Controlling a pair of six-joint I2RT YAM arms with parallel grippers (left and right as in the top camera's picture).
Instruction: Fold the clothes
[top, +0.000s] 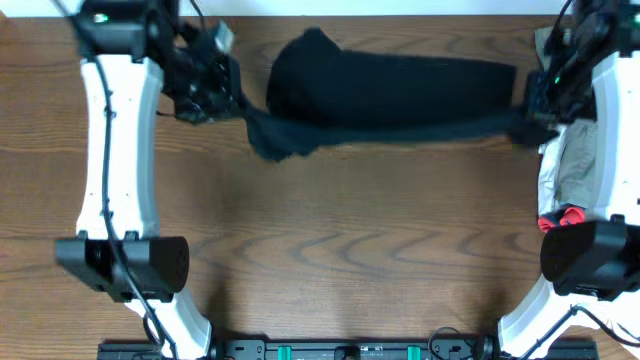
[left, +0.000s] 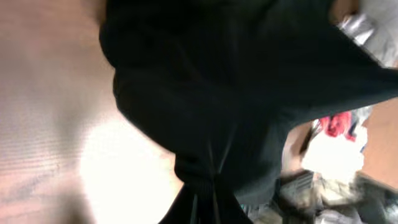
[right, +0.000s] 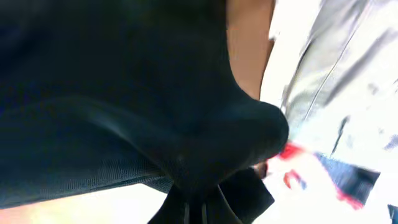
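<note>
Clothes span the table overhead; blurred wrist views seemingly show pinched folds.

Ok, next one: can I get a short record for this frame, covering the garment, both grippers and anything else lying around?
garment: black garment, stretched left to right across the far side of the table
left gripper: left gripper shut on the garment's bunched left end
right gripper: right gripper shut on its right end
fold state: rumpled, no neat fold yet
other items: beige garment and red item beside the right arm
</note>
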